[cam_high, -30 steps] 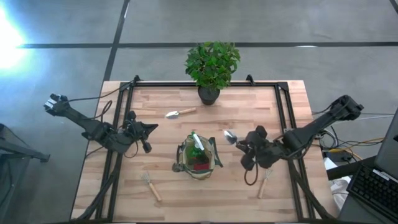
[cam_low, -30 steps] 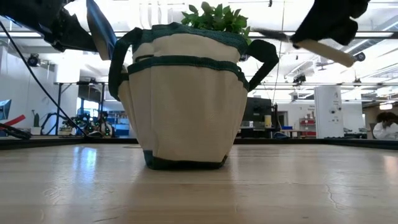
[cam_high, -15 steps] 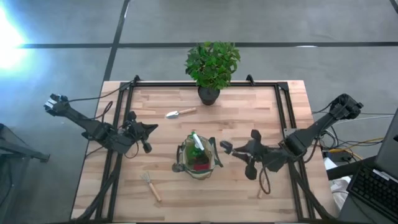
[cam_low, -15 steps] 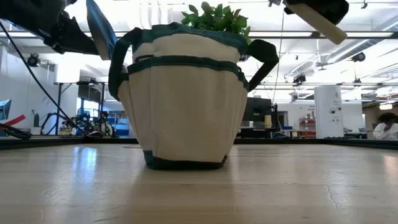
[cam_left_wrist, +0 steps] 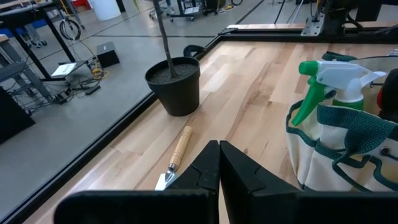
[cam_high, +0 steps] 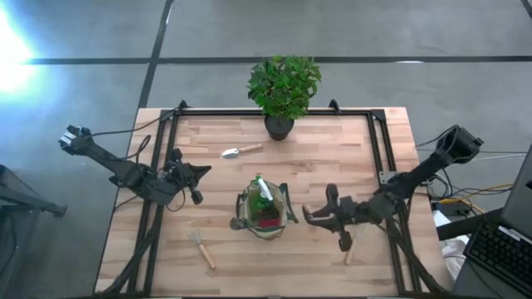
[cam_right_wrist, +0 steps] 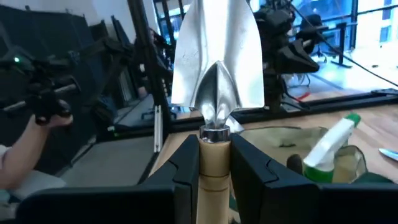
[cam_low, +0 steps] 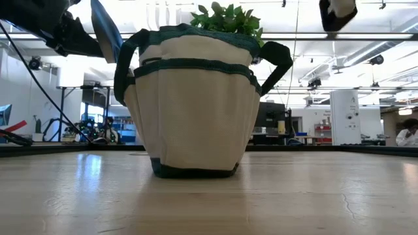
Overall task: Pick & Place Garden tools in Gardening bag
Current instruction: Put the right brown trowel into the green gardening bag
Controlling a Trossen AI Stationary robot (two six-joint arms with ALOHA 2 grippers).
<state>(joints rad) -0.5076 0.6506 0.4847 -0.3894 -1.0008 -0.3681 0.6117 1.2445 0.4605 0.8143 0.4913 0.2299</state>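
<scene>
The khaki gardening bag [cam_high: 264, 213] stands upright on the table's middle, with a green spray bottle [cam_right_wrist: 328, 149] and a red-and-black tool [cam_high: 268, 221] inside. My right gripper [cam_high: 320, 216] hovers just right of the bag, shut on a trowel [cam_right_wrist: 214, 62] whose silver blade points up. My left gripper [cam_high: 196, 179] waits left of the bag, shut and holding nothing. A second trowel [cam_high: 241, 150] lies flat behind the bag. A fork [cam_high: 201, 247] lies flat near the front left. My right gripper pinches the trowel's wooden handle [cam_right_wrist: 214, 163] between its two fingers, right behind the metal collar. The fingers [cam_right_wrist: 186, 168] lie level and across the handle, coming from the table's right. The trowel is lifted clear, and its blade stands up above the fingers.
A leafy plant in a dark pot [cam_high: 281, 124] stands at the table's far edge. Another wooden-handled tool [cam_high: 349, 252] lies near the front right, under my right arm. A black frame rail [cam_high: 378, 158] runs around the tabletop.
My right gripper has risen, drawn toward the table's near edge and swung from a tipped pose to level. The trowel in it has turned along, so its blade now points up. The gripper has left most of the low view.
</scene>
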